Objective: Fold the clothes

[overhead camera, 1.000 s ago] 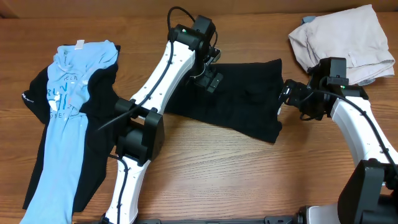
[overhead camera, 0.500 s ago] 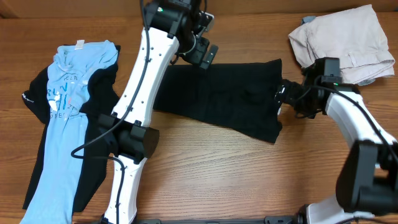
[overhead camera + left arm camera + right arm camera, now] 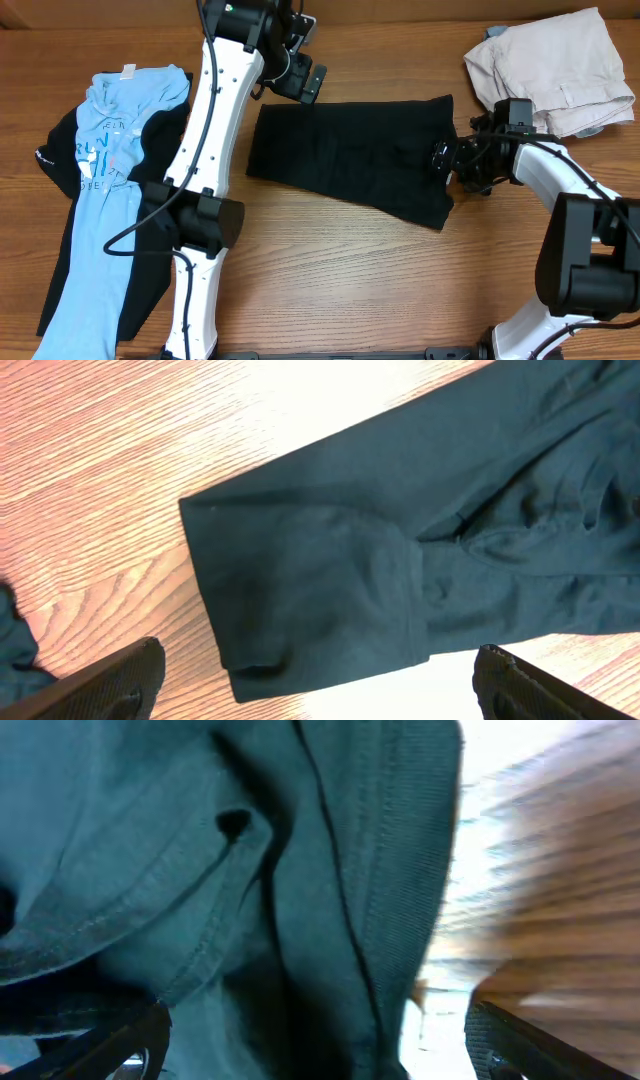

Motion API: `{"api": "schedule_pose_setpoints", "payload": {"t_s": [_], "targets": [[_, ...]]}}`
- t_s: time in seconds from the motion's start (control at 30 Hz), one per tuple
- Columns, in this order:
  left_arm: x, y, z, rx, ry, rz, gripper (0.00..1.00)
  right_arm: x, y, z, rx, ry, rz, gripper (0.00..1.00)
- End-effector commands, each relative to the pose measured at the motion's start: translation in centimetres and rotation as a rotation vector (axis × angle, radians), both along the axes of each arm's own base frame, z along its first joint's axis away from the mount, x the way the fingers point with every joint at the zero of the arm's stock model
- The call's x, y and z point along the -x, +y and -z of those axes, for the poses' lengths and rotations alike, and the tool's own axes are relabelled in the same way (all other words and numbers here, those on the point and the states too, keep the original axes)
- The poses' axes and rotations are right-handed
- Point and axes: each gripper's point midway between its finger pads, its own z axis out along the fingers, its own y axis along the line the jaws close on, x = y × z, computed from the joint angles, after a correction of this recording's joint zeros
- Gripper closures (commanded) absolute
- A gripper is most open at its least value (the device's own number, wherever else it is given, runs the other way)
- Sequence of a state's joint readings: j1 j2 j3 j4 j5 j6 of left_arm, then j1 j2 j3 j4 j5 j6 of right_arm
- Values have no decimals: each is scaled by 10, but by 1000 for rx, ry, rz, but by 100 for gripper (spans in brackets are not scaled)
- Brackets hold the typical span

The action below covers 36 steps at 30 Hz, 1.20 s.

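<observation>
Lying flat on the wooden counter [image 3: 330,290] are four pieces of clothing in all: two black, one light blue and one beige. One folded black garment [image 3: 350,160] sits as a long dark slab, and everything else is placed from it here. Well to its left, a light blue tee [image 3: 100,230] with printed lettering is spread lengthwise on top of a black shirt [image 3: 160,240]. The shirt shows on both sides of the tee and carries one small white label at its far left edge. Well beyond the folded garment's upper right corner lies one crumpled beige garment [image 3: 560,70], apart from it.

Two arms reach in, each with one end effector. The left end effector [image 3: 305,82] hovers well above the folded garment's upper left corner. Its two fingers are spread wide with nothing between them, and its wrist camera looks down on that squared corner and a creased seam. The right end effector [image 3: 446,160] is at the folded garment's right edge. Its two fingers are also wide apart and clamped on nothing. Its wrist view is blurred and filled with dark cloth and stitching. Whether the fingers touch the fabric cannot be told.
</observation>
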<state>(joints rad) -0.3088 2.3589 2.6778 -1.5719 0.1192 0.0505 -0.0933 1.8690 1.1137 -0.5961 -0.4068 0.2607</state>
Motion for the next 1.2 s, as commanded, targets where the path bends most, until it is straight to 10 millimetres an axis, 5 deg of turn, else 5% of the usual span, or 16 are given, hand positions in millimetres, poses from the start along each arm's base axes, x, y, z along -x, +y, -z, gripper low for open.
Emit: {"api": "schedule_pose_setpoints", "payload": {"t_s": [0.0, 0.2, 0.5, 0.8, 0.97, 1.17], "targets": [[-4, 8, -10, 5, -28, -29, 0, 5, 18, 24, -22, 55, -42, 3], [-5, 18, -4, -32, -18, -47, 0, 8, 45, 46, -21, 84, -95, 12], [-3, 23, 8, -46, 18, -56, 0, 0, 39, 49, 64, 53, -93, 30], [-3, 23, 8, -46, 20, -57, 0, -3, 48, 41, -16, 41, -105, 95], [-5, 29, 8, -50, 19, -69, 0, -9, 29, 19, -57, 29, -83, 96], [-10, 48, 8, -50, 20, -109, 0, -6, -27, -39, -30, -19, -43, 96]]}}
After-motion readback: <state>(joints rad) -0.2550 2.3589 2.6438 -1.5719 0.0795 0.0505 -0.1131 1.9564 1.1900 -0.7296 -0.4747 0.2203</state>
